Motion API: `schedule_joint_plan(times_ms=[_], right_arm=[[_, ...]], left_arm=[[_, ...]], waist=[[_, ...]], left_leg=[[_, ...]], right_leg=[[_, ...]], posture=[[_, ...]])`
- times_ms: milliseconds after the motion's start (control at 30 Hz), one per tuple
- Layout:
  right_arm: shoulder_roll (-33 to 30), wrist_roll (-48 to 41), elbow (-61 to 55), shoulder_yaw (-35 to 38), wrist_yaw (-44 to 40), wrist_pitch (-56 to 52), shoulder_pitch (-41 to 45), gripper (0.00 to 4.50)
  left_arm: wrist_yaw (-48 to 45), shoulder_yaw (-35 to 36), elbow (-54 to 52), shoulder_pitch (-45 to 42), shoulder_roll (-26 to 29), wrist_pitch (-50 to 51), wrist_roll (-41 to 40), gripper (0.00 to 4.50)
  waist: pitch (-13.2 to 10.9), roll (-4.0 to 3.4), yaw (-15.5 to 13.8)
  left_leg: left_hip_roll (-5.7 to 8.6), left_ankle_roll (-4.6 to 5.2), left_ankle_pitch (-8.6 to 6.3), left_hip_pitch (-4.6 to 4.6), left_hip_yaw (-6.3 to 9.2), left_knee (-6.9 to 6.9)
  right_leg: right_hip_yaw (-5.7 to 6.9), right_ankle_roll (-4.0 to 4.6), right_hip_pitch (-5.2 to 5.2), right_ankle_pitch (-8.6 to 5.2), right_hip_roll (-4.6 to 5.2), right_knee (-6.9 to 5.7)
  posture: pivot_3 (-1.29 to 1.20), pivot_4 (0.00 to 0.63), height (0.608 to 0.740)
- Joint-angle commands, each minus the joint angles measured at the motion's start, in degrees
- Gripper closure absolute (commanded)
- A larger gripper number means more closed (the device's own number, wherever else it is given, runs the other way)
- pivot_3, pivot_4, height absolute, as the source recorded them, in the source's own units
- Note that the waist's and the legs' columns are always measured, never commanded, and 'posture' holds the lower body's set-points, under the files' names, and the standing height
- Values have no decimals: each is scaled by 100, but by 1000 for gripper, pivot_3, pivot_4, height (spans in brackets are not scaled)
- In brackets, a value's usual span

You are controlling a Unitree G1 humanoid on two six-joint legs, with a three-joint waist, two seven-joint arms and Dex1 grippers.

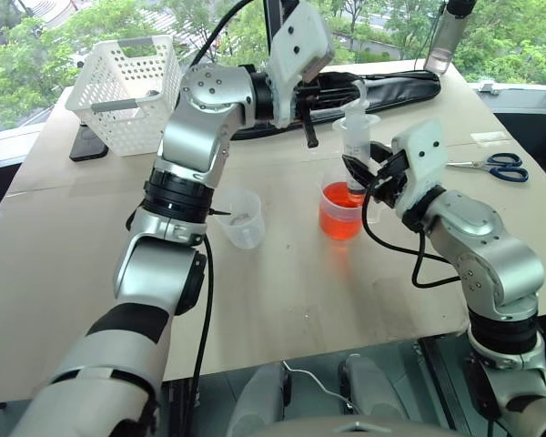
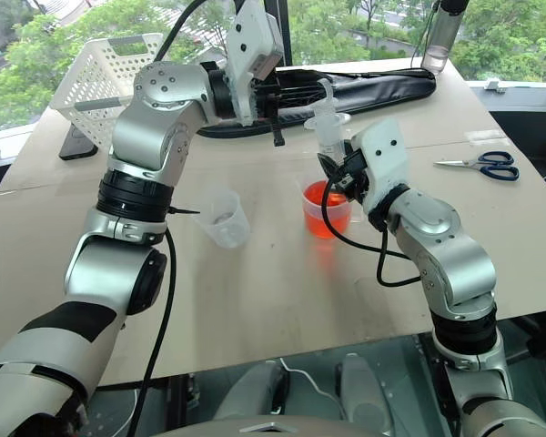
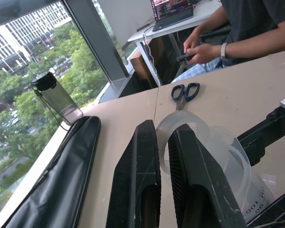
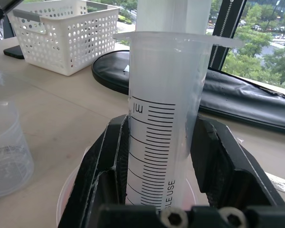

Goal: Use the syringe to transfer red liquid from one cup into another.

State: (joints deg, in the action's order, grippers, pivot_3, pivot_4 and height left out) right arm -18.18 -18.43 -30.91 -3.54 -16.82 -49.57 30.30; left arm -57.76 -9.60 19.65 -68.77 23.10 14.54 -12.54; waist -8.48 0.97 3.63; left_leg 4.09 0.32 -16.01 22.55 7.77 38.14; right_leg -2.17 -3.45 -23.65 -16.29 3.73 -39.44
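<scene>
You've got a fair bit of clutter on that bench point(image 1: 282, 300). A white perforated basket point(image 1: 127, 89) sits at the far left corner, with a dark phone point(image 1: 87, 146) lying flat just beside it, partly tucked behind. A long black zippered pouch point(image 1: 396, 91) stretches along the back edge, and a smoky clear bottle with a black cap point(image 1: 449, 35) stands at its right end by the window. Blue-handled scissors point(image 1: 493, 165) lie over on the right side. From the left wrist view you can also see a person's hands point(image 3: 203, 51) holding a phone, with a laptop point(image 3: 173, 10) open on a desk behind.
</scene>
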Motion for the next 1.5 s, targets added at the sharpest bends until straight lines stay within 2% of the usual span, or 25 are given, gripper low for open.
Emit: schedule_joint_plan(times_ms=[33,433,533,600,633,733,767,800,1000,1133,1300,1500], right_arm=[[15,-141,-289,-334,-188,-81,-132,3036],[156,-137,-239,-220,-147,-39,-13,3036],[319,-218,-209,-68,-83,5,101,3036],[448,-272,-186,61,-45,28,198,3037],[509,-304,-166,141,-25,39,256,3039],[625,-403,-153,337,45,18,371,3060],[642,-436,-152,391,65,3,403,3060],[658,-477,-157,452,88,-16,434,3060],[722,-719,-202,683,198,-109,534,3061],[688,-791,-191,697,217,-97,535,3061],[618,-858,-119,740,213,-55,583,3063],[423,-893,-129,700,147,-107,608,3063]], left_arm=[[294,380,14,-470,162,-277,116,4500],[263,341,-55,-388,180,-238,93,4500],[59,371,-212,-298,220,47,-117,4500],[-64,384,-350,-222,272,285,-260,3658],[-77,417,-426,-175,286,420,-341,3456],[-40,668,-624,-88,321,1037,-702,2000],[-110,770,-704,-60,371,1350,-901,1664],[-194,915,-795,-31,459,1813,-1187,1089],[-359,1680,-1160,153,972,3560,-2426,1029],[-231,1914,-1328,370,1173,4146,-2808,1029],[-109,1781,-1992,1197,1296,4333,-2932,1029],[191,1373,-2756,2039,1050,3821,-2666,1029]], waist=[[0,0,0],[0,0,4],[0,0,19],[0,0,36],[0,0,47],[0,0,33],[0,0,31],[0,0,33],[0,-1,40],[0,-1,38],[1,-2,33],[1,-1,13]], left_leg=[[0,0,0,0,0,0],[0,0,0,0,0,0],[0,0,0,0,0,0],[0,0,0,0,0,0],[0,0,0,0,0,0],[-1,0,0,0,2,0],[0,0,0,0,3,1],[0,0,0,0,3,3],[0,0,0,0,7,4],[0,-1,0,0,9,6],[1,-1,1,-6,5,7],[5,0,0,-7,-1,6]], right_leg=[[0,0,0,0,0,0],[0,0,0,0,0,0],[0,0,0,0,0,0],[-2,0,-2,0,0,-2],[-3,0,-3,0,0,-4],[-3,0,-5,0,-1,-7],[-2,0,-5,0,-1,-7],[-2,0,-4,0,0,-7],[1,0,-5,0,-2,-17],[2,0,-6,0,0,-22],[-4,0,-5,0,17,-28],[-9,0,-4,0,29,-24]], posture=[[0,150,740],[0,150,740],[0,150,740],[0,150,740],[0,150,740],[0,150,740],[0,150,740],[0,150,740],[0,150,740],[0,150,740],[0,150,740],[0,150,740]])
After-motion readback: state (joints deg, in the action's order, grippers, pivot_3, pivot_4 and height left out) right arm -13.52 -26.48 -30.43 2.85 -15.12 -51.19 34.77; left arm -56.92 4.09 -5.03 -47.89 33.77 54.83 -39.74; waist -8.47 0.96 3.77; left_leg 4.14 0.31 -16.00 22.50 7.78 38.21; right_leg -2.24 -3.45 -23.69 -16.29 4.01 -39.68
